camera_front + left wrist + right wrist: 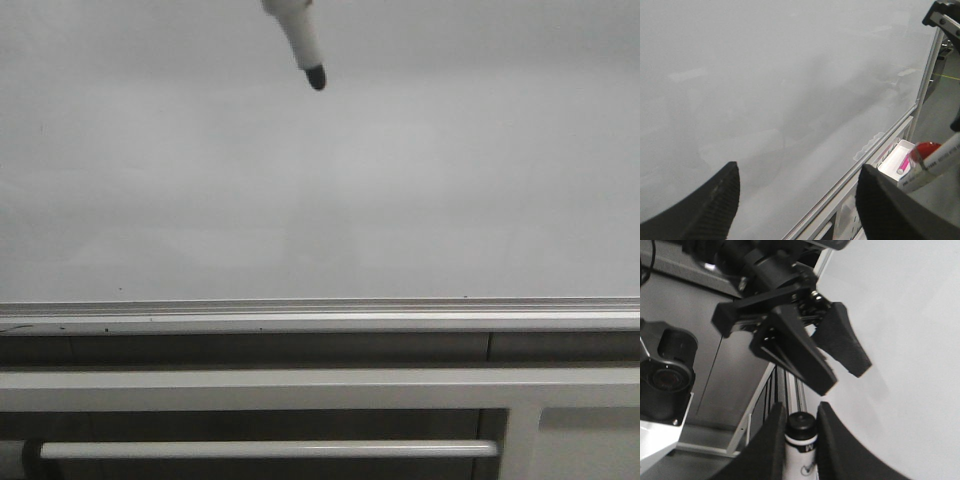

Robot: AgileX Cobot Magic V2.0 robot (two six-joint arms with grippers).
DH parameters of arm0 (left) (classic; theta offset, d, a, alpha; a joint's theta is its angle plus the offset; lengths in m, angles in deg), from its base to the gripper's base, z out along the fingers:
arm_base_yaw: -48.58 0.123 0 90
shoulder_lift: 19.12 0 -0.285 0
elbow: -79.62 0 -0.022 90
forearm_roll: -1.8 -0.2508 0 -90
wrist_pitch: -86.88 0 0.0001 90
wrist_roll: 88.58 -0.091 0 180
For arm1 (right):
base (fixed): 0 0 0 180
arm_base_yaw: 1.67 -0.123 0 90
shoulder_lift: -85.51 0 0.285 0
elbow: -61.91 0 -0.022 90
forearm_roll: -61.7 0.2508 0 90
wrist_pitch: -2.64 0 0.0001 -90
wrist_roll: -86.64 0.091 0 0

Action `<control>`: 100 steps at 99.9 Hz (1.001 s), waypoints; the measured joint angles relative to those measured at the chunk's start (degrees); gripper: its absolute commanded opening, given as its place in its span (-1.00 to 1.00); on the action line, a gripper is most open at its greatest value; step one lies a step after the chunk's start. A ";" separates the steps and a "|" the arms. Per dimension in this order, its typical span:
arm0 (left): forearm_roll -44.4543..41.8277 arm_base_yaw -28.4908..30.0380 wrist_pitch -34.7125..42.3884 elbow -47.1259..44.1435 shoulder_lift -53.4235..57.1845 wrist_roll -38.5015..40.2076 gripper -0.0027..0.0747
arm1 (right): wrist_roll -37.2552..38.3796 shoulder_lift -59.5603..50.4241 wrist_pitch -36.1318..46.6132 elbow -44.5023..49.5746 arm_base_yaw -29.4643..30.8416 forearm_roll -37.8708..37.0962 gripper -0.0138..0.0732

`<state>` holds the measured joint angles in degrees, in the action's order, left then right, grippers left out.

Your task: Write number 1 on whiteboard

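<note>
Glossy pale whiteboard [200, 180] – silver rail, right gripper [801, 415] clamped on white marker [300, 40], rounded black tip, left gripper [797, 197] spread, ribbed pads

From my remote station I see my right gripper [800, 427] with its two black ribbed fingers [771, 440] closed tight around a white marker with a black collar [801, 432]. My left gripper [837, 367] hangs with its black wedge-shaped fingers [845, 342] spread apart and nothing between them; its own wrist camera shows both textured pads [715, 202] wide apart.
</note>
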<state>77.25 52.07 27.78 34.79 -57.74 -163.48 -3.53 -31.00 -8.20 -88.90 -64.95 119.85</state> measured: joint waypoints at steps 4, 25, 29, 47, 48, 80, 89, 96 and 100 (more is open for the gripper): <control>0.00 0.00 0.00 0.00 0.00 0.00 0.25 | -0.78 0.16 0.82 0.67 -0.67 -0.09 -0.81; 0.00 0.00 0.00 0.00 0.00 0.12 0.25 | -3.46 0.26 2.74 1.30 -1.26 -1.13 -0.81; 0.00 0.00 0.00 0.00 0.00 0.12 0.25 | -5.14 0.26 2.86 1.30 -1.26 -2.18 -0.81; 0.00 0.00 0.00 0.00 0.00 0.12 0.25 | -11.32 0.26 2.98 1.30 -1.26 -4.98 -0.81; 0.00 0.00 0.00 0.00 0.00 0.12 0.25 | -11.76 0.26 3.13 1.33 -1.26 -4.94 -0.81; 0.00 0.00 0.00 0.00 0.00 0.12 0.25 | -22.04 0.26 6.58 1.69 -1.26 -5.42 -0.81; 0.00 0.00 0.00 0.00 0.00 0.12 0.25 | -23.41 0.26 7.02 1.78 -1.26 -5.42 -0.81; 0.00 0.00 0.00 0.00 0.00 0.12 0.25 | -24.84 0.26 7.31 1.78 -1.26 -5.42 -0.81; 0.00 0.00 0.00 0.00 0.00 0.12 0.25 | -25.23 0.26 7.17 1.80 -1.26 -5.42 -0.81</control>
<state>77.25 52.07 27.78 34.79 -57.74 -163.36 -28.76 -30.74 -1.03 -87.10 -66.21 114.44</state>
